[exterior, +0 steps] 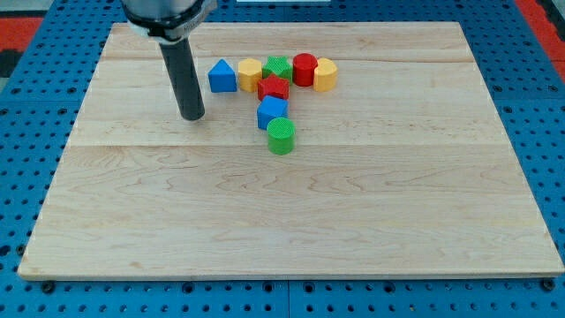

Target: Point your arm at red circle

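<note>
The red circle (305, 68) stands near the view's top, in a tight cluster of blocks. It sits between a green star (279, 67) on its left and a yellow block (326, 74) on its right. My tip (192, 116) rests on the board well to the left of the cluster, below and left of a blue triangle (222, 76). The tip touches no block. The red circle is far to the tip's right and a little higher in the view.
A yellow block (250, 74) sits right of the blue triangle. A red star (273, 87), a blue block (272, 112) and a green cylinder (282, 136) run downward from the cluster. The wooden board (291, 212) lies on a blue pegboard (26, 132).
</note>
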### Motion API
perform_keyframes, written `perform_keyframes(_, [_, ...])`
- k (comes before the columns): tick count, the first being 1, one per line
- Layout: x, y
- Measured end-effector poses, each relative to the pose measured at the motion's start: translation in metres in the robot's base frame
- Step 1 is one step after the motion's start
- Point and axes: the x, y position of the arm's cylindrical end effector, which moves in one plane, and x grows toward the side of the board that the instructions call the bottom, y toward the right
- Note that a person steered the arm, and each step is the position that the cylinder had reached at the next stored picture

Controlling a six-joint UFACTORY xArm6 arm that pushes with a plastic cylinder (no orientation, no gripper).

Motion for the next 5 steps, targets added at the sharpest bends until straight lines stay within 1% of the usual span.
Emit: perform_keyframes(5, [-0.0022, 0.0019])
